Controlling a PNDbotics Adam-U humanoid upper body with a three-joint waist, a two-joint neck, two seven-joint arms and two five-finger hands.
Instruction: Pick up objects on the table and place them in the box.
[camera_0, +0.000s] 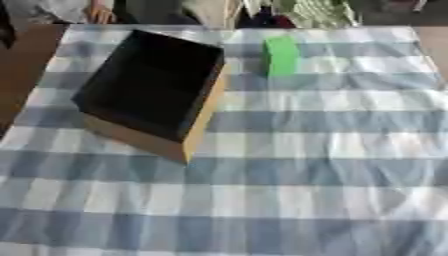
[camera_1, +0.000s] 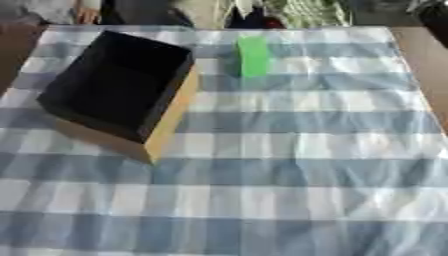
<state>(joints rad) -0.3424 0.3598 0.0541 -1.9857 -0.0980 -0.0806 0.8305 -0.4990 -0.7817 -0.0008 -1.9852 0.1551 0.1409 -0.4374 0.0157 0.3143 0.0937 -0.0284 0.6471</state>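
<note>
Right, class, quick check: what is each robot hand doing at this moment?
Left hand: just in view at the upper left edge of the left eye view.
Right hand: just in view at the upper right edge of the right eye view.

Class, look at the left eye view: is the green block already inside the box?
No. The green block lies on the checked cloth, to the right of the box, whose dark inside looks empty.

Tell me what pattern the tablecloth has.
Blue and white checks on the tablecloth, clearest in the left eye view.
</note>
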